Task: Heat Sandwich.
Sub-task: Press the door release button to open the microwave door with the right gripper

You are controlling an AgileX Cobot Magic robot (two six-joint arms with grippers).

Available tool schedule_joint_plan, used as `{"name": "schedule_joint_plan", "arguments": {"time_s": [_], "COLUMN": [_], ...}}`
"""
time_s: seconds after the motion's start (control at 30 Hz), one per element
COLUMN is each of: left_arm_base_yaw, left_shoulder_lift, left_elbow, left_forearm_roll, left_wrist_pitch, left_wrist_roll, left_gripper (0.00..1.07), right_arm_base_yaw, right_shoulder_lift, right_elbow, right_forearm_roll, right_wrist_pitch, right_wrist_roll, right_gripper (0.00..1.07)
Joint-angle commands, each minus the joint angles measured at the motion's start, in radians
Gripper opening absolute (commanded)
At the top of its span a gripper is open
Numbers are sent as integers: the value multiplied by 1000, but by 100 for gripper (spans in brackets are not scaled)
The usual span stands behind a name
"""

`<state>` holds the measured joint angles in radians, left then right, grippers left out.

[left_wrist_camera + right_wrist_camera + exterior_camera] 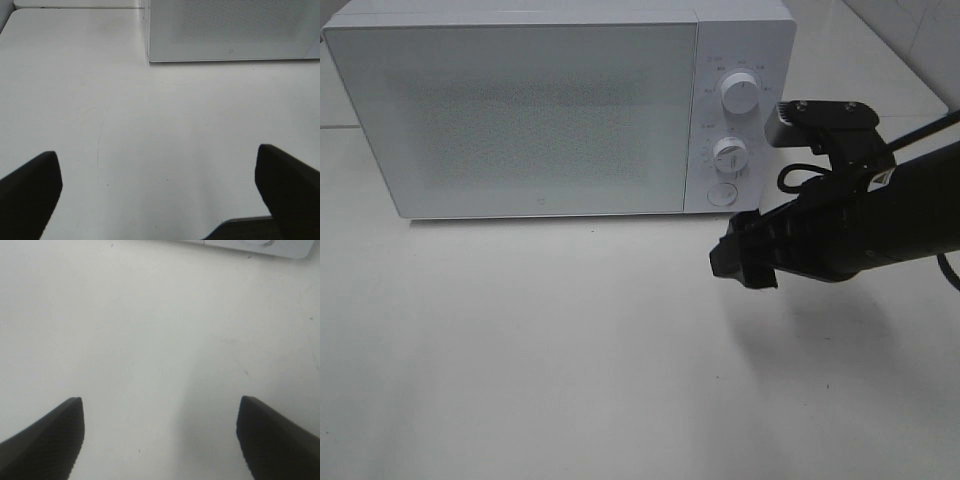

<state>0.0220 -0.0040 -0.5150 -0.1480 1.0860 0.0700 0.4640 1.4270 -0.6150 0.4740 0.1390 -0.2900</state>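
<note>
A: Biggest things first. What is there?

B: A white table (570,350), with nothing on it but a microwave wherever the three views reach. At its far side stands the microwave, white, with the door shut.

A: And the sandwich?

B: It shows in no view, neither on the table nor in either gripper. The door panel is clouded and dotted (nothing shows through it), so I cannot tell whether the sandwich is inside.

A: The arms?

B: The right arm (880,210) reaches in from the right of the high view. The right gripper (732,262) hangs above the table, just in front of the microwave's control side. Its wrist view shows the two fingers wide apart with only tabletop between them. The left gripper (160,195) shows only in its own wrist view. It is spread wide and empty over the table, well back from the microwave's front.

A: The controls?

B: There is an upper dial (739,94), a lower dial (730,154) and, under them, a round door button (722,193). The right gripper is near that button but not touching it.

A: So how far along is it?

B: I judge it could be either of two stages. If the sandwich is inside, loading is done and setting a dial is left. If it is not, nearly everything is left, starting with opening the door. The shut door and the missing sandwich lean toward the first, but the pictures do not settle it.
</note>
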Motion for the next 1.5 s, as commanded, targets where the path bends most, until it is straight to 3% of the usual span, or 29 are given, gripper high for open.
{"name": "schedule_joint_plan", "arguments": {"time_s": [0.03,0.27,0.73,1.23,1.5], "left_arm_base_yaw": [1,1,1,1,1], "left_shoulder_lift": [-23,-23,-23,-23,-23], "left_elbow": [0,0,0,0,0], "left_forearm_roll": [-2,-2,-2,-2,-2], "left_wrist_pitch": [-11,-11,-11,-11,-11], "left_wrist_roll": [-5,-5,-5,-5,-5], "left_gripper": [98,98,98,98,98], "right_arm_base_yaw": [-7,-7,-7,-7,-122], "right_shoulder_lift": [-53,-167,-486,-916,-1097], "right_elbow": [-12,-12,-12,-12,-12], "right_forearm_roll": [-86,-184,-201,-445,-521], "right_wrist_pitch": [130,303,644,989,1029], "right_wrist_roll": [-18,28,78,258,290], "right_gripper": [76,76,76,76,76]}}
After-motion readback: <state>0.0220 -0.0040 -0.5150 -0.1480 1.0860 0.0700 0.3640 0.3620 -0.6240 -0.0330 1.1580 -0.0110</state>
